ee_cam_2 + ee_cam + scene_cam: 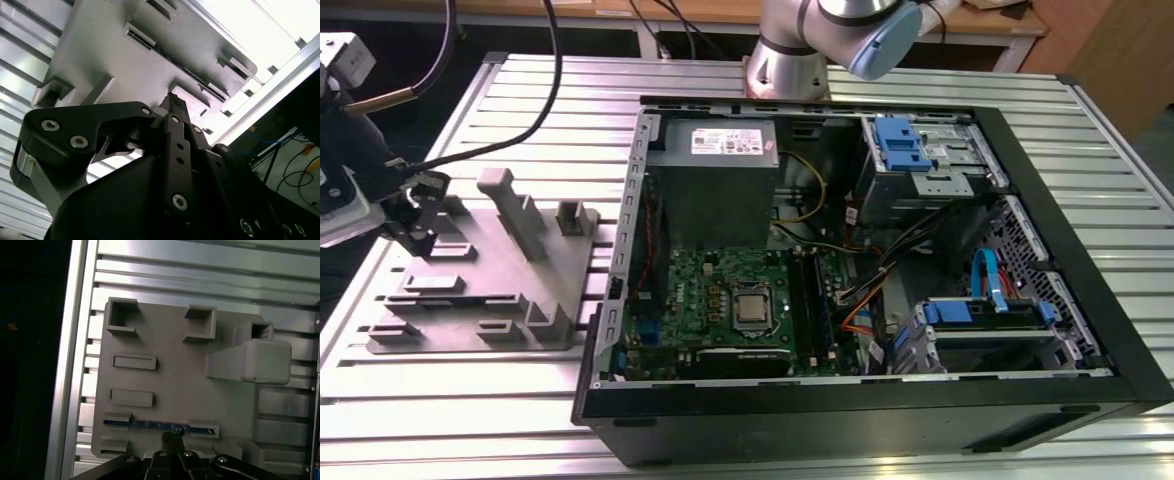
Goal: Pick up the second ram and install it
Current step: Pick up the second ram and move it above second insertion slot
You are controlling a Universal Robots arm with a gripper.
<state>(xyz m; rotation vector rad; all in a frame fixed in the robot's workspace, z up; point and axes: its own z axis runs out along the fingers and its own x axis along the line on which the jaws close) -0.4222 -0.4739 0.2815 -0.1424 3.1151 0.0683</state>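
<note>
The second ram (145, 424) is a thin dark-blue strip standing on edge in a slot of the grey fixture (175, 375). My gripper (171, 436) meets its middle with the fingers pinched together on the strip. In the second wrist view the gripper (172, 100) has its fingertips together, close over the fixture (115, 55). In the exterior view the gripper (416, 232) hangs low at the far left side of the fixture (494, 290).
An open computer case (854, 400) lies on the exterior view's right of the fixture, with the green motherboard (720, 300) and its long black slots (807, 300) exposed. Upright posts (520, 215) rise from the fixture. The arm's base (787, 60) stands behind the case.
</note>
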